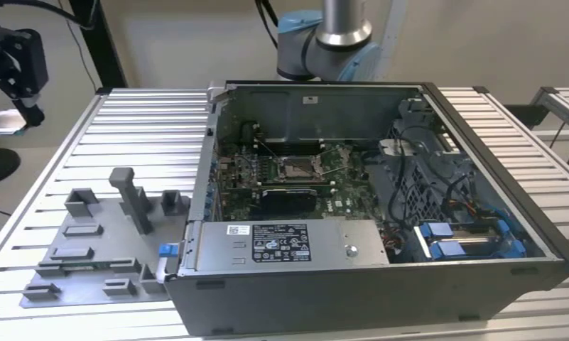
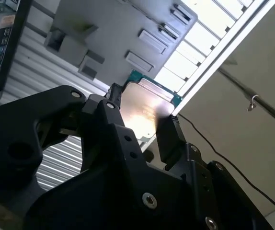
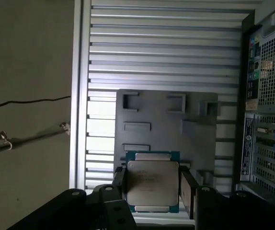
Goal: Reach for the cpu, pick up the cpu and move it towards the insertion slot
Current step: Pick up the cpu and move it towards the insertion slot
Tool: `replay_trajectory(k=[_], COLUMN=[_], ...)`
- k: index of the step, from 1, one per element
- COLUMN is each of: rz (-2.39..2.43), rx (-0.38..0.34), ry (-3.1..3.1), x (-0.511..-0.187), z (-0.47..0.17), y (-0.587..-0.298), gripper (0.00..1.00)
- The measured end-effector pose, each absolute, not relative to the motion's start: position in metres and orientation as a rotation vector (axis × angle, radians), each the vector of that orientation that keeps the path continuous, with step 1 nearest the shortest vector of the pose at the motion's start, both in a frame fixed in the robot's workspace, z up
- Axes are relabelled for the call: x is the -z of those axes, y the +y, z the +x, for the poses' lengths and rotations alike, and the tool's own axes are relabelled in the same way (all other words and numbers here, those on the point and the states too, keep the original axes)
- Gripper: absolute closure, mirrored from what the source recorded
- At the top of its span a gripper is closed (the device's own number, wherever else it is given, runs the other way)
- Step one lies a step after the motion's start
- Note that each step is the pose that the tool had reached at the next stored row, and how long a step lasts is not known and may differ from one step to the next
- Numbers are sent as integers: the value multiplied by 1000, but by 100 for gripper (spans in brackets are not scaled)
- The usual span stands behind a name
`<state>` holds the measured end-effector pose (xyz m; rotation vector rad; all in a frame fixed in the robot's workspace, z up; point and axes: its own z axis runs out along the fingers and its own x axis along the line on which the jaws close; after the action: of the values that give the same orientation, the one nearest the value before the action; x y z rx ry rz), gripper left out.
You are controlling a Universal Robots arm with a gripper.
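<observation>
My gripper (image 1: 15, 108) hangs high beyond the table's edge at the exterior view's far left, shut on the cpu (image 1: 2, 128). In both wrist views the cpu (image 3: 153, 184) (image 2: 142, 108) is a flat silvery square with a green rim, clamped between two black fingers (image 3: 120, 179). It is held in the air above the grey fixture plate (image 3: 166, 124). The insertion slot (image 1: 298, 168), a silver-framed socket on the green board, lies inside the open computer case (image 1: 493, 234), well off toward the exterior view's right of my gripper.
The grey fixture plate (image 1: 94, 249) with upright blocks lies on the slatted table (image 1: 142, 135) beside the case. A silver power supply (image 1: 284, 245) and blue-clipped drive bays (image 1: 464, 238) fill the case's near side. The arm's base (image 1: 327, 42) stands behind the case.
</observation>
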<state>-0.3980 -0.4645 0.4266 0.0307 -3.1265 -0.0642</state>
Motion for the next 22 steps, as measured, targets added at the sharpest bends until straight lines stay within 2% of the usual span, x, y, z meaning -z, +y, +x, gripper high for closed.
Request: replay_trajectory(k=[22], rz=[30], rx=[64], ry=[-3104], x=[-427], z=[-298], y=[-465], gripper=[100])
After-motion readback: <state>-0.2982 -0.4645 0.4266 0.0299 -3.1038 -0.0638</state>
